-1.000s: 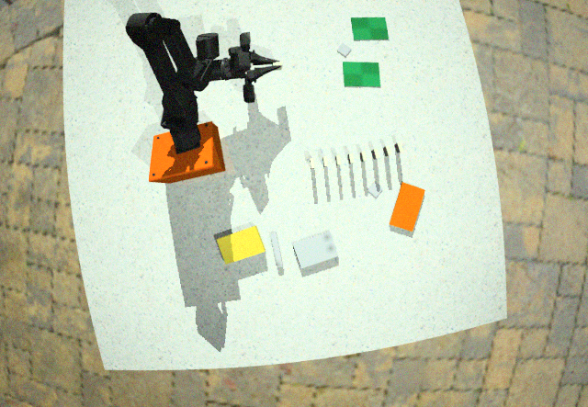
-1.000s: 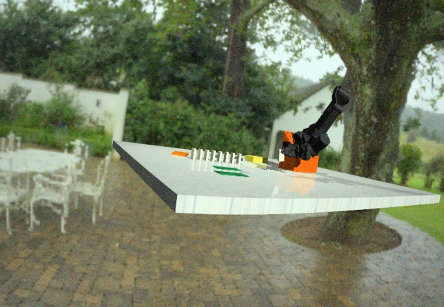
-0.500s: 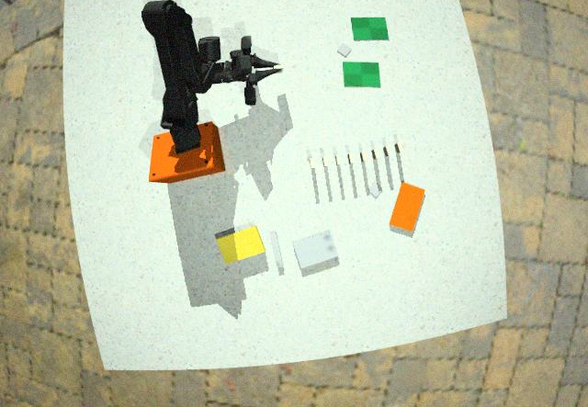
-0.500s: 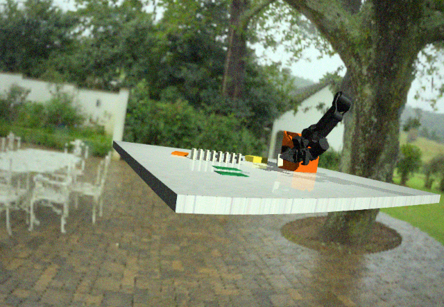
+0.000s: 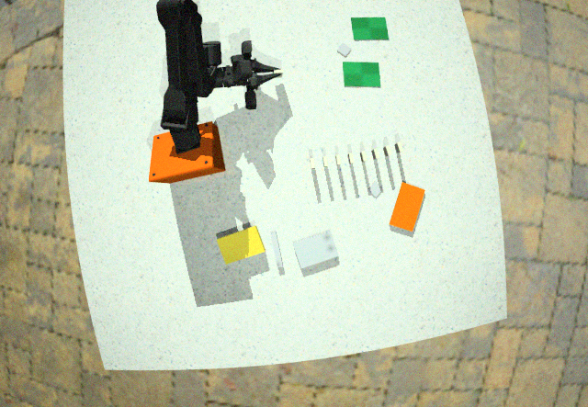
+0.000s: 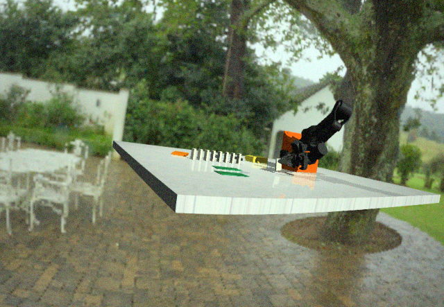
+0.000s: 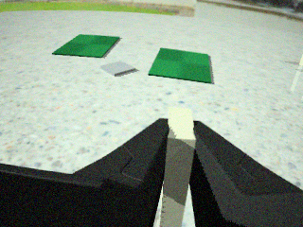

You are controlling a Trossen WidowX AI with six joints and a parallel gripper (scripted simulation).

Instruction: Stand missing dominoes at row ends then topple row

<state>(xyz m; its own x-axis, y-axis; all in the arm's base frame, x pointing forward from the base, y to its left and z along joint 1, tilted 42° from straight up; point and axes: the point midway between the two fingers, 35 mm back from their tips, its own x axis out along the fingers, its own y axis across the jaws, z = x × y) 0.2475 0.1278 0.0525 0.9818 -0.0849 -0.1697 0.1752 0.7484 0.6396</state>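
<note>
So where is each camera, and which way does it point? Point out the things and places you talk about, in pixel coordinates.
Top: high above the white table (image 5: 332, 317) (image 6: 286, 203), looking down; whole arm shows.
Exterior: beyond the table's edge, looking across it; arm, gripper (image 5: 282, 72) (image 6: 279, 161) (image 7: 178, 130) and orange base (image 5: 163, 158) (image 6: 291, 137) show.
Wrist: behind the gripper, facing past its fingers; only they show.
Top and wrist share two green squares.

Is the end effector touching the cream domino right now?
Touching: the wrist view shows the end effector with fingers against both sides of the domino.
</note>
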